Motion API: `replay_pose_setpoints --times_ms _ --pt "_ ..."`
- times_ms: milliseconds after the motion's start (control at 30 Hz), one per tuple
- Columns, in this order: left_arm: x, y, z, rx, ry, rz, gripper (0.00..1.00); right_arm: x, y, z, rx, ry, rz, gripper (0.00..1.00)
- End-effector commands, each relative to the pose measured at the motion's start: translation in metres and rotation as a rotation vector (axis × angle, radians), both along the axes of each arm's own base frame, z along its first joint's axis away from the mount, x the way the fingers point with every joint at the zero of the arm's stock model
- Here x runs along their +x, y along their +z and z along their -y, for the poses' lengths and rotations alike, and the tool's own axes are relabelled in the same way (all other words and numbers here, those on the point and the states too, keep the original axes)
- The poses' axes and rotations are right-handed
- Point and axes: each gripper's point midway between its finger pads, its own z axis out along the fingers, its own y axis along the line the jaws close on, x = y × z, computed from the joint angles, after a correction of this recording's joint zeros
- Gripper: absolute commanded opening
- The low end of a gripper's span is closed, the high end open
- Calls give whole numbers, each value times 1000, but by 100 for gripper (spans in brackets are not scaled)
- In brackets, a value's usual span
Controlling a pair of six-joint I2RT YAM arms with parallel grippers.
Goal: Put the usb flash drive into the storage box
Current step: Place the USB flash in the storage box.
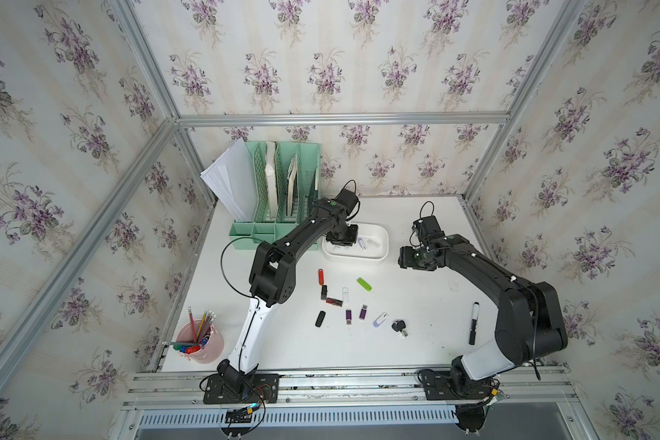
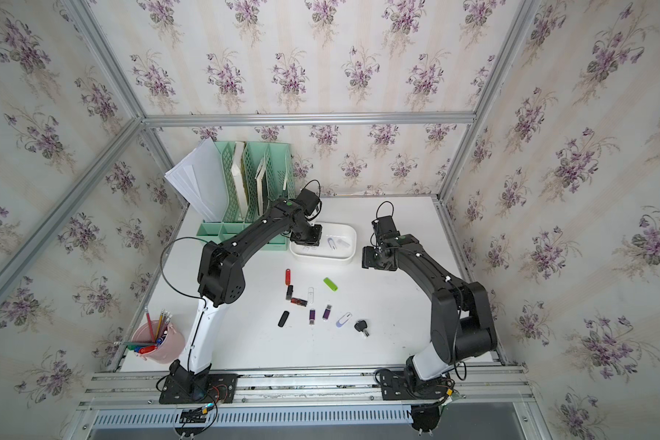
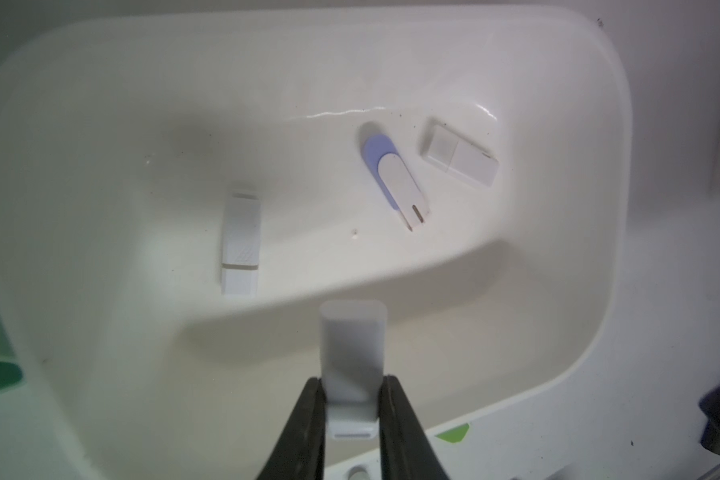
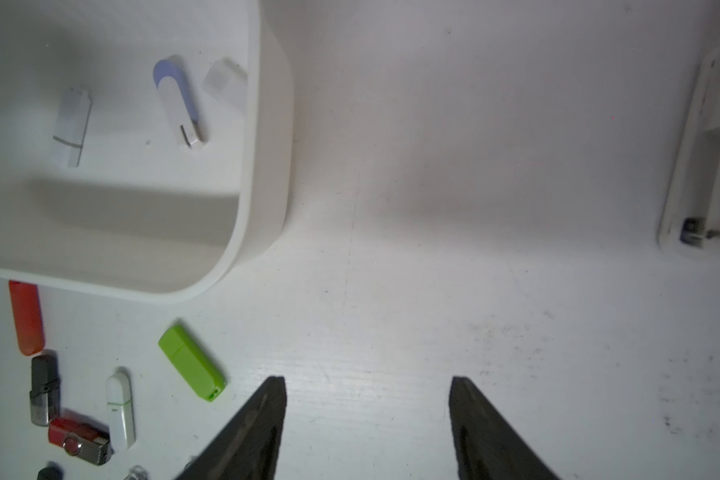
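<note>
White usb flash drive [image 3: 352, 340] in left tool [image 3: 352, 395]: wrist view only, apparently.

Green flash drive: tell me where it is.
In a top view the green flash drive lies on the table, on the robot's side of the storage box, right of the white drive.

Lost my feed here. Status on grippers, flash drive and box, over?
Left gripper shut on white flash drive, over storage box. Right gripper open, empty, beside box. Three drives lie inside. Nothing in the way.
</note>
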Motion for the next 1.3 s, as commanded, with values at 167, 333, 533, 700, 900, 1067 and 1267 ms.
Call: replay_pose_setpoints --times_ms 167,333,533,700,900,1067,1267 --pt "26 -27 12 -25 2 30 24 -29 10 -27 33 50 41 68" --pt "34 -43 12 -29 6 23 25 -44 8 -36 20 86 38 68" --pt "39 -58 6 -17 18 4 26 -57 1 -52 25 121 39 69" --pt "38 -65 9 -28 11 -11 28 -70 -10 -66 9 164 12 69" --pt "35 -72 11 -37 14 -32 38 -76 -15 -71 -4 178 7 69" --pt "39 -44 14 -67 15 11 40 -76 -7 -78 2 194 29 69" --pt "37 34 -2 -87 32 117 48 -93 -22 -93 9 281 1 69"
